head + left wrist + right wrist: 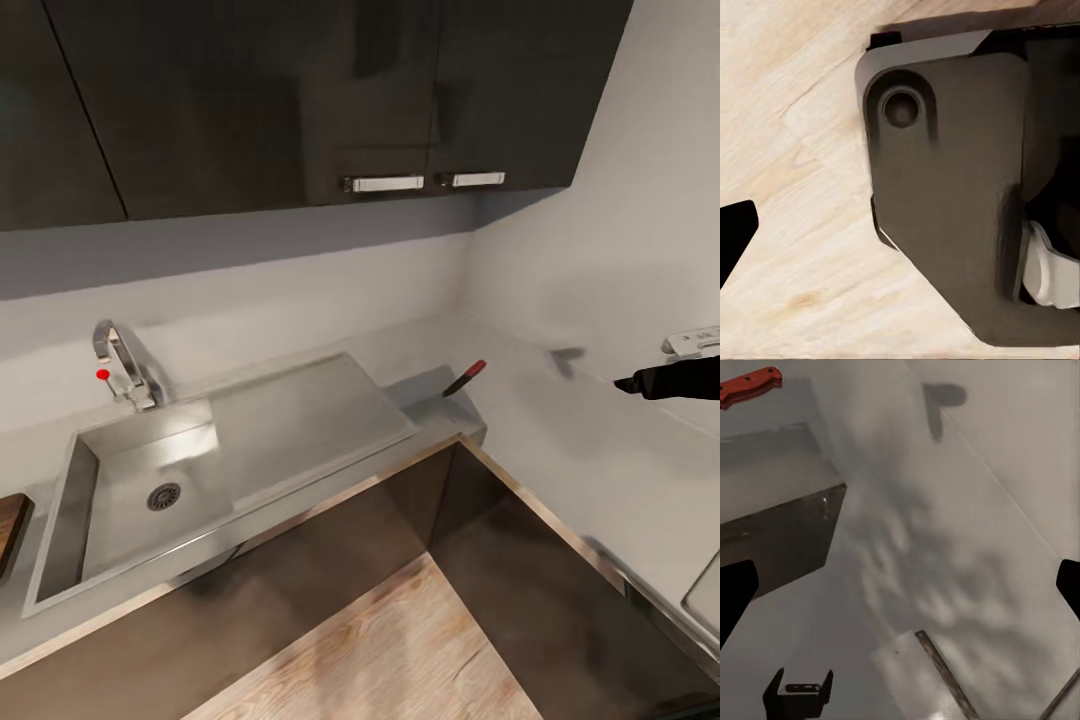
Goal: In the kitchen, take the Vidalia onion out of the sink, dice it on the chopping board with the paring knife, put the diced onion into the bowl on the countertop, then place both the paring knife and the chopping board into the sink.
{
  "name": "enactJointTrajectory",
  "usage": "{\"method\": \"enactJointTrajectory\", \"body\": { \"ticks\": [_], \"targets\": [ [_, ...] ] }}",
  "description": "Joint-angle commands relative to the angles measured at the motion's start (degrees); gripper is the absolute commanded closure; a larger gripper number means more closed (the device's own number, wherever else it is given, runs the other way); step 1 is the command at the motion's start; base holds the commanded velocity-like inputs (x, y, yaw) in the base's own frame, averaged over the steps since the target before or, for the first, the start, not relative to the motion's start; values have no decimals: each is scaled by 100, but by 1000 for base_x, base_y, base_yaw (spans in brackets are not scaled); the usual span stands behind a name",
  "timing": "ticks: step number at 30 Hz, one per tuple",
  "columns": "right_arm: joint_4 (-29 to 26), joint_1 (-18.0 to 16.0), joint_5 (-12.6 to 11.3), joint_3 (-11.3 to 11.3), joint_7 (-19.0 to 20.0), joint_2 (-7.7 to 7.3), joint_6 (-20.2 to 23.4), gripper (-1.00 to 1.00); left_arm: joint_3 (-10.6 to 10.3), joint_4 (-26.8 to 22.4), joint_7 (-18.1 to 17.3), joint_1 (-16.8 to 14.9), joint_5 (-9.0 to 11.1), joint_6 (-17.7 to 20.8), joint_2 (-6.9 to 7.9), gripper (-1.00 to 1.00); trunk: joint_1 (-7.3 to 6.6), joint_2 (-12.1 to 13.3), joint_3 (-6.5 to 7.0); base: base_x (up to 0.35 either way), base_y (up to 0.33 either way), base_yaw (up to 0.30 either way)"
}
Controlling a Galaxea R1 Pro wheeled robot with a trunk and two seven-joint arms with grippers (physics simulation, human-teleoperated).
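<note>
The knife (465,379) lies on the desk (560,440) in the corner, just beside the far end of the sink's (120,500) drainboard, its red handle toward the wall. In the right wrist view the knife (748,385) shows well ahead of the tool. The basin looks empty down to the drain (164,496); no onion is to be seen in it. The edge of the board (10,530) peeks in beside the sink's other end.

The right tool (632,383) hangs over the desk near the side wall, well apart from the knife and pointing toward it. Its fingers (735,596) show at both sides of the right wrist view, set wide, with nothing between them. The left wrist view looks down at wood floor and a dark part of the robot; one dark fingertip (735,232) shows, and I cannot tell whether that tool is spread or closed.

The step in hand seems to be fetching the knife. To do it well, carry the right tool across low, turn the fingers crosswise to the handle, drop them either side of the red grip, not the blade, and close firmly before lifting.
</note>
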Motion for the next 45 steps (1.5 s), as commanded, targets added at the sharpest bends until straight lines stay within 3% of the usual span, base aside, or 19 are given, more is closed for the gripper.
{"method": "enactJointTrajectory", "body": {
  "ticks": [1, 5, 8, 12, 23, 33, 45],
  "targets": [
    [-4, -6, 59, -3, 59, -1, 12, -100, -46, 9, -27, 76, 60, 20, 94, -100, 3, -11, -11, 0, 0, 0],
    [-4, -6, 59, -3, 58, -1, 12, -100, -44, 10, -26, 297, 60, 29, 256, -100, 3, -11, -11, 0, 0, 0],
    [-4, -6, 59, -3, 58, -1, 13, -100, -49, 10, -25, 460, 60, 32, 294, -100, 3, -11, -11, 0, 0, 0],
    [-4, -6, 59, -3, 58, -1, 13, -100, -52, 10, -32, 622, 60, 32, 224, -100, 3, -11, -11, 10, -9, 0],
    [-4, -6, 59, -3, 58, 8, 13, -100, -53, 2, -51, 669, 60, 33, 90, -100, 3, -11, -11, 192, -174, 0],
    [58, -6, 59, 5, 65, 56, 13, -100, -53, 3, -43, 670, 60, 33, 103, -100, 3, -11, -11, 254, -209, 0],
    [184, -6, 59, 11, 67, 88, 13, -100, -48, 1, -41, 670, 60, 30, 150, -100, 3, -11, -11, 294, 57, 0]
  ]
}}
